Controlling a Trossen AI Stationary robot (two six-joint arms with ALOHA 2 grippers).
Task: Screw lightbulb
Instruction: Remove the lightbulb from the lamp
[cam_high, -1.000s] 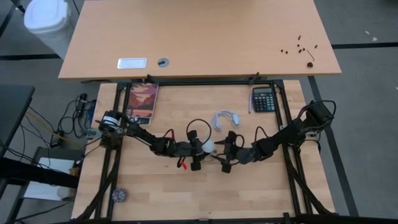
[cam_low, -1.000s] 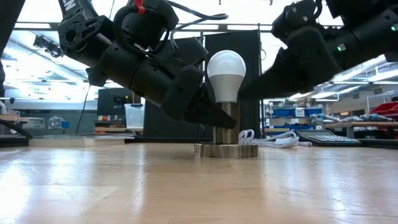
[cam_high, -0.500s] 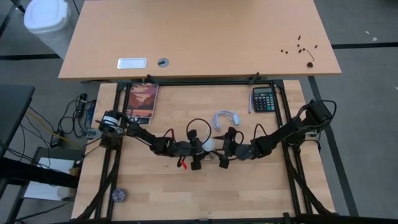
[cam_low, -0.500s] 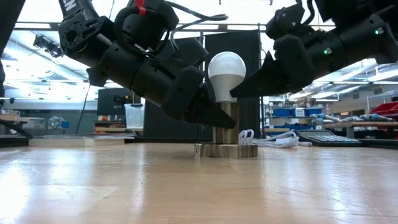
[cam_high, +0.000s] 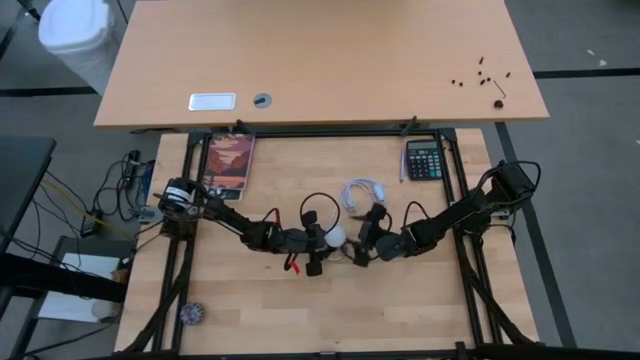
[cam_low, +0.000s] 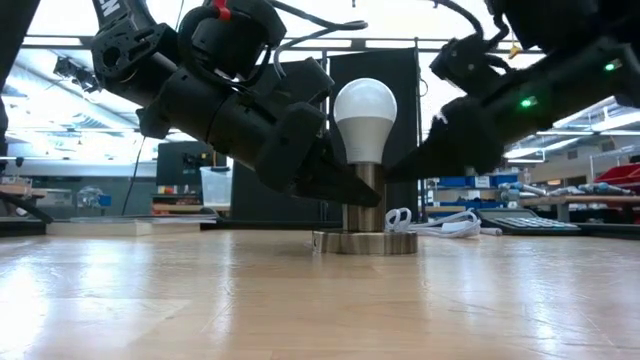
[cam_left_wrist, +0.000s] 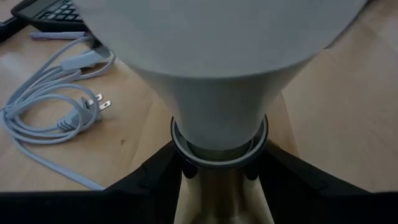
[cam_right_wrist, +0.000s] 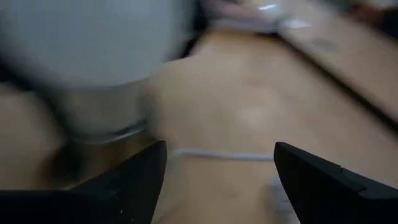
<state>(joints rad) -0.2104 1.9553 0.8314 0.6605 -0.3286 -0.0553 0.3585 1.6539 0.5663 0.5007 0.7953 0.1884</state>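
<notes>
The lightbulb (cam_low: 365, 120) stands upright, its narrow neck seated in the top of a short metal socket post (cam_low: 362, 205) that rises from a round silvery base (cam_low: 365, 242) on the wooden table (cam_low: 300, 300). Seen from above, the bulb (cam_high: 336, 237) sits near the middle of the table, between the 2 arms.

The left gripper (cam_low: 345, 185) reaches in low from one side of the bulb, and its 2 dark fingers (cam_left_wrist: 155, 177) stand on either side of the socket post just under the bulb's collar. They look closed on the post, holding it.

The right gripper (cam_low: 405, 170) is on the opposite side of the bulb, its tip just beside the bulb's neck. From its own wrist camera its 2 fingers (cam_right_wrist: 323, 183) stand apart with bare table showing between them, so it is open and holding nothing; the bulb (cam_right_wrist: 87, 50) looms close in front of it.

A coiled white cord with a plug (cam_high: 362, 191) lies beyond the bulb, and a dark calculator (cam_high: 424, 159) sits farther off past the cord. A printed card (cam_high: 228, 163) lies well away from the bulb on the left arm's side.
</notes>
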